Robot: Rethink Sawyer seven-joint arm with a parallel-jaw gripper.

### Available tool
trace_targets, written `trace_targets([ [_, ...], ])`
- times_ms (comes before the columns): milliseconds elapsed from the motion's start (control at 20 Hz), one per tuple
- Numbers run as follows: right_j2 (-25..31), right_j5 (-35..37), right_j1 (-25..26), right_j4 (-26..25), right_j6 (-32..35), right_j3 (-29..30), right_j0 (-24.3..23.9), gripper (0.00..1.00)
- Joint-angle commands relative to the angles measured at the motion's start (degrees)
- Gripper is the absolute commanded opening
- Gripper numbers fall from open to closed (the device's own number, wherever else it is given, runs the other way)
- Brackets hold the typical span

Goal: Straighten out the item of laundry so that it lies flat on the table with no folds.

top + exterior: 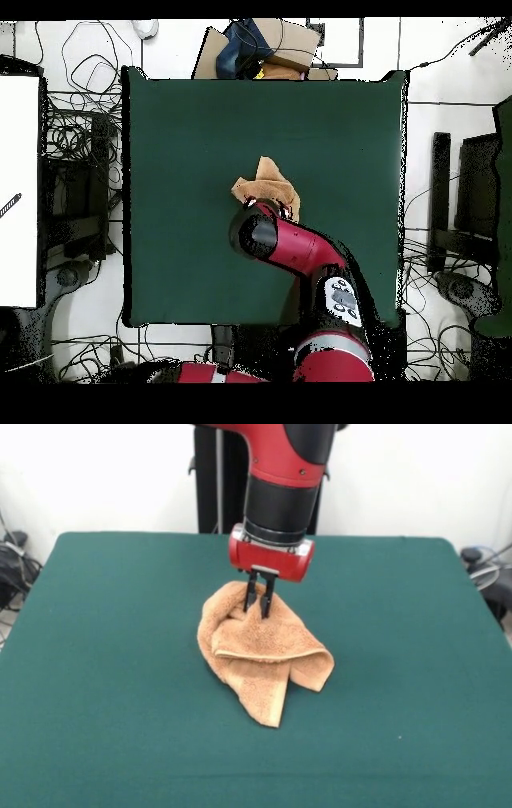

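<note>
White wall and cable clutter frame the table (96,664), whose dark green cloth fills nearly the whole front view and carries only one thing. No bin, basket or tray stands on it, so nothing here holds anything else.

Next in size is the red and black arm (300,250), coming down over the middle of the tabletop. Under it lies the towel (268,656) — an orange-tan heap about midway between the side edges, well clear of every corner. It is far from flat: one thick fold rolls across its front, a pointed corner hangs toward the near edge, and the far part is bunched up where the tool meets it.

The gripper (259,596) has its two black fingers (250,594) close together, sunk into the raised cloth at the far side of the heap. They appear to pinch a fold between them, though the cloth hides the tips.

By my reading, this is the grasping step, with the spreading not yet done. The next move calls for lifting the pinched part and drawing it away from the heap — slowly enough that the rolled fold opens rather than drags along.
</note>
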Motion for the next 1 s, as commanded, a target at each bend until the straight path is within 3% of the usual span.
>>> trace_targets([
  [50, 4.2, 2.82, -1.55, 2.71, 11.88, 0.18, -2.32, 0.0],
  [1000, 4.7, 3.46, -3.07, 4.69, 12.92, 0.95, -3.69, 0.0],
])
